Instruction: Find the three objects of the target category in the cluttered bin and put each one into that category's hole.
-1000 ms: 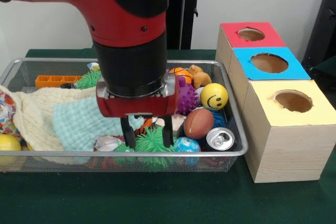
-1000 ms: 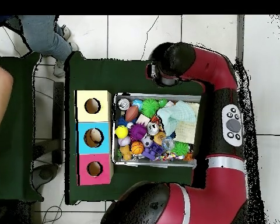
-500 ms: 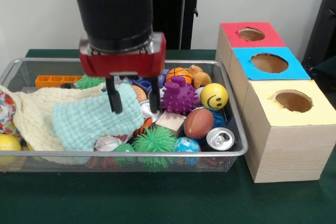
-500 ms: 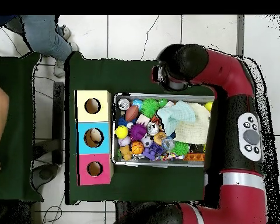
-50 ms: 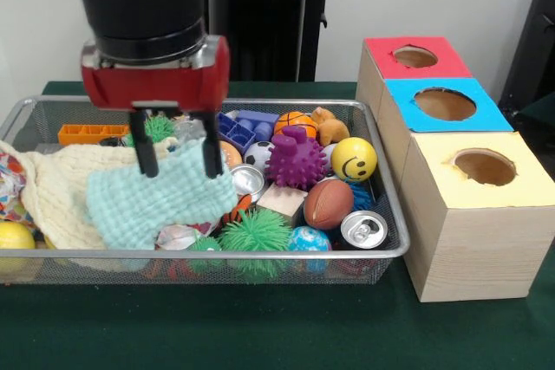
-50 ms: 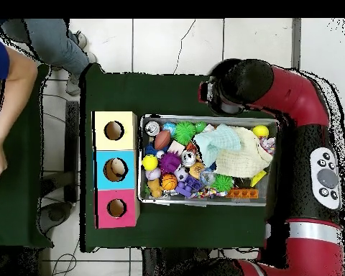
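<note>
You're in search step: gripper (image 5: 179, 156) hangs over mint cloth (image 5: 156, 197) near bin (image 5: 260, 254) middle, fingers apart, holding nothing. Target category unclear. Balls, can, spiky toys crowd bin's end nearest boxes (image 5: 451, 106). Next: pick one target, centre fingers over it, descend without snagging cloth.

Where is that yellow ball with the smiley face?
In the front view the yellow smiley ball lies at the wire bin's right end, between the purple spiky ball and the boxes, above the brown football.
</note>
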`<state>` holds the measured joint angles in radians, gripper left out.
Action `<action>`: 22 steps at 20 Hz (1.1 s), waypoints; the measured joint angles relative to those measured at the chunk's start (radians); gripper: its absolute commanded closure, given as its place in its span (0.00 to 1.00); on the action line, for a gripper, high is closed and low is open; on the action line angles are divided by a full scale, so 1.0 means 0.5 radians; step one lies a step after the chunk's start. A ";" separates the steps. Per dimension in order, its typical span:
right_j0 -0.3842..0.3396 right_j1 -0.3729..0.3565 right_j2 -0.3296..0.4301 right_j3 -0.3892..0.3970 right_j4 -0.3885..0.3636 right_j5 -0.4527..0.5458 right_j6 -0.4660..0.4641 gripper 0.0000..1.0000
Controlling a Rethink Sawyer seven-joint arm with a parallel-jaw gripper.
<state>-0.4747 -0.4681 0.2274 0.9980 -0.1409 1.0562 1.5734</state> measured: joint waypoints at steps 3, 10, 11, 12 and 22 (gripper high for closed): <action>-0.035 0.047 0.000 0.000 -0.006 -0.059 0.000 0.00; -0.114 0.137 0.009 0.063 -0.015 -0.187 0.000 0.00; -0.122 0.139 0.010 0.080 -0.016 -0.202 0.000 0.00; -0.129 0.142 0.012 0.096 -0.017 -0.216 0.000 0.00; -0.170 0.107 0.013 0.368 -0.058 -0.326 0.000 1.00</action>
<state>-0.5599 -0.4147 0.2336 1.1822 -0.1700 0.8932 1.5734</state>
